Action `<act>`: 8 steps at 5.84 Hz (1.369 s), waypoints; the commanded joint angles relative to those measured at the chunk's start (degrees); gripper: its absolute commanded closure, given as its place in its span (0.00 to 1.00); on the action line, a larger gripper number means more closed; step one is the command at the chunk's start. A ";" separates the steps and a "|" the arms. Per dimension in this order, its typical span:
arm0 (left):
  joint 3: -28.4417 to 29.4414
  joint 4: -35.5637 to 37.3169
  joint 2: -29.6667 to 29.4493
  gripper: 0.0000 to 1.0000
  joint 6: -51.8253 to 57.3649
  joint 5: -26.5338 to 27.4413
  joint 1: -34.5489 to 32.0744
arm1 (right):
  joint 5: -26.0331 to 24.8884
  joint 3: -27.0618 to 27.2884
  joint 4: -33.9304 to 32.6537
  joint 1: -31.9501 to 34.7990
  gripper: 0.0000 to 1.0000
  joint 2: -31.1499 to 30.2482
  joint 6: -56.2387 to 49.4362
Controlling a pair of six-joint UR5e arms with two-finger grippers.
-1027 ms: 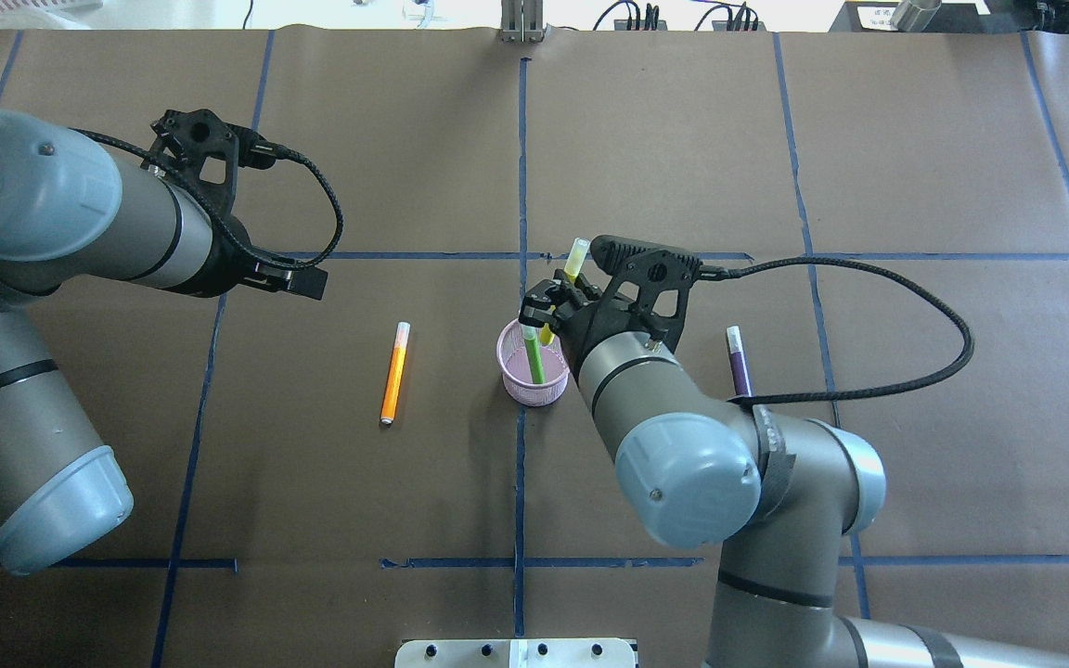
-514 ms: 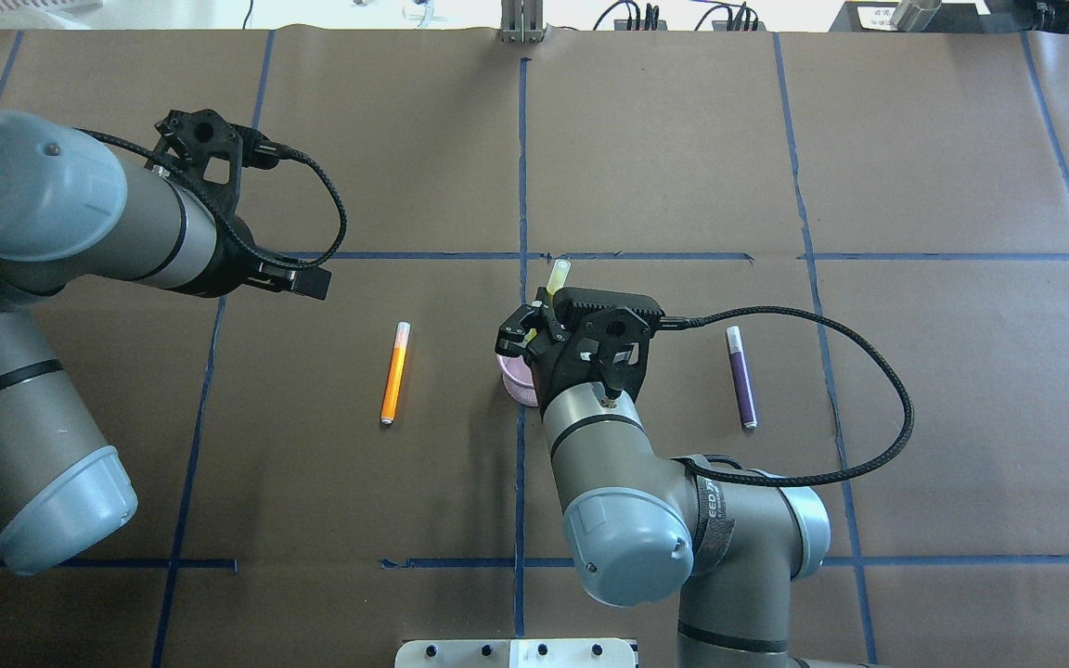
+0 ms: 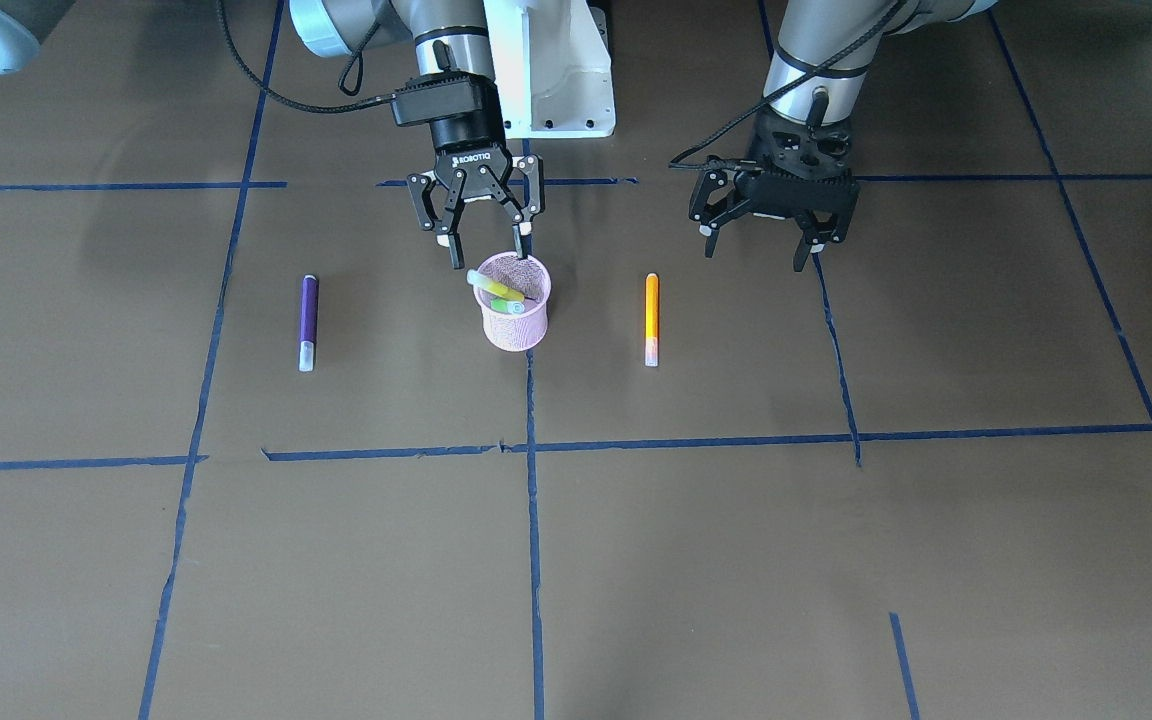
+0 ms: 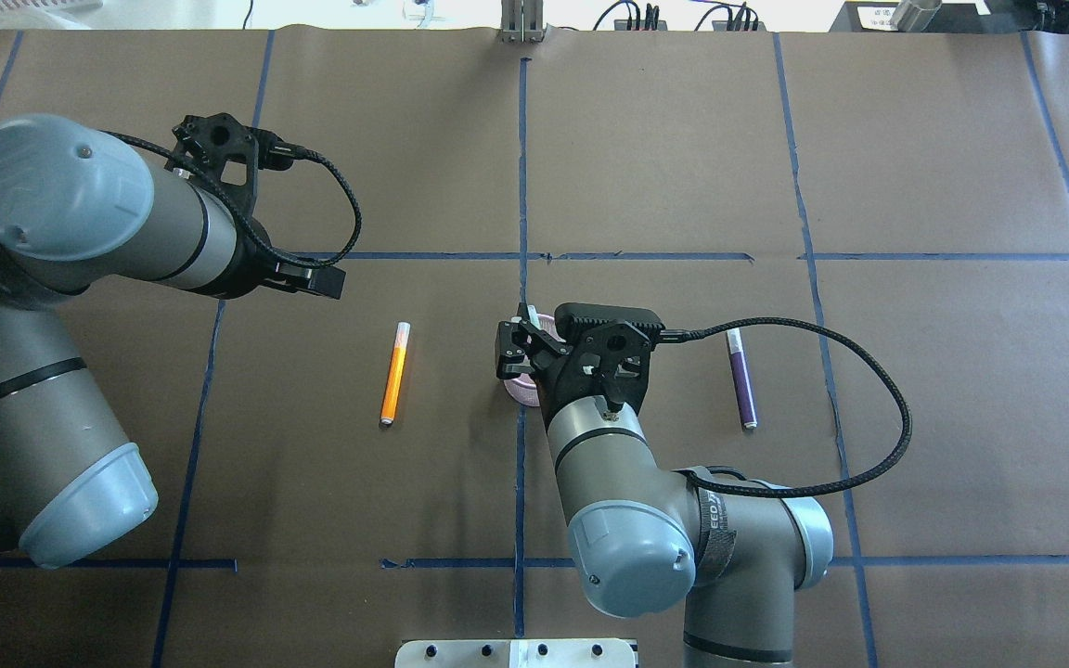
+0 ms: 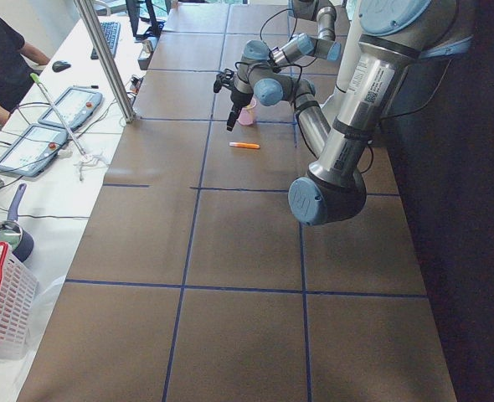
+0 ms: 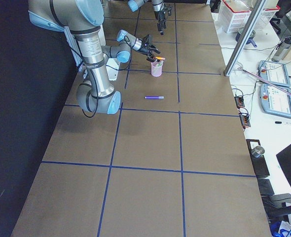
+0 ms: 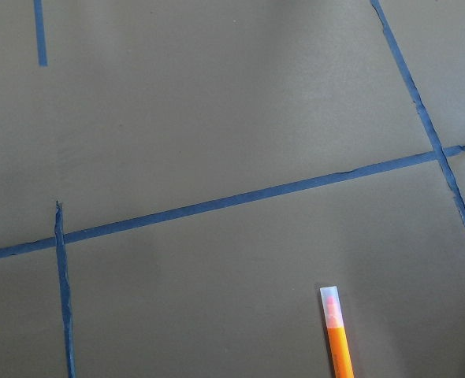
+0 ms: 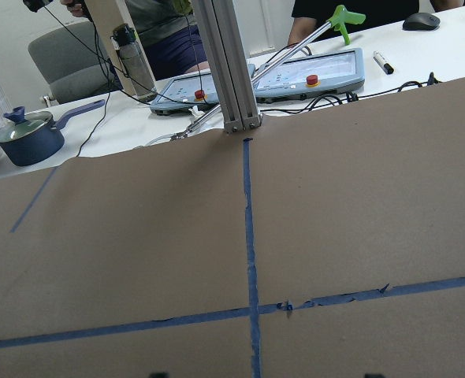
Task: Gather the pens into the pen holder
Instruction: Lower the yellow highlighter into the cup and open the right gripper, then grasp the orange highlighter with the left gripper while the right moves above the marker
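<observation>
The right claw was seen spread wide, poised just above the rim of the pink pen holder, in which a yellowish pen and a green pen were leaned. On the worktop, an orange pen was laid flat to that claw's left and a purple pen to its right, both apart from the holder. Farther left, the left claw was likewise held spread, near the orange pen but not touching it.

Pink wire-mesh pen holder, matt brown paper table cover, smooth plastic orange pen
</observation>
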 commanded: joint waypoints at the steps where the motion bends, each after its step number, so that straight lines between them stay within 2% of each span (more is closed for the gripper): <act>1: 8.33 -0.37 -5.55 0.00 0.07 -0.18 1.45 | 11.42 8.63 0.16 2.37 0.01 -2.56 0.10; 2: 12.64 -0.37 -6.80 0.00 0.08 -0.53 1.81 | 19.61 10.96 0.07 5.27 0.00 -4.58 0.10; 3: 16.34 -0.54 -8.20 0.00 -0.36 -5.06 1.81 | 32.31 12.98 -0.19 10.78 0.00 -7.13 0.01; 4: 21.33 -0.54 -10.22 0.00 -2.54 -6.15 2.33 | 48.45 13.78 -0.46 18.14 0.00 -9.85 0.01; 5: 23.21 -0.63 -11.54 0.00 -4.21 -9.90 2.34 | 55.66 14.23 -0.37 22.74 0.00 -12.40 -0.42; 6: 23.93 -0.72 -11.64 0.01 -3.71 -11.94 3.21 | 56.17 14.23 -0.20 23.31 0.00 -13.91 -0.86; 8: 25.33 -0.72 -11.73 0.00 -0.46 -12.74 3.39 | 56.08 14.58 -0.28 23.49 0.00 -14.62 -0.87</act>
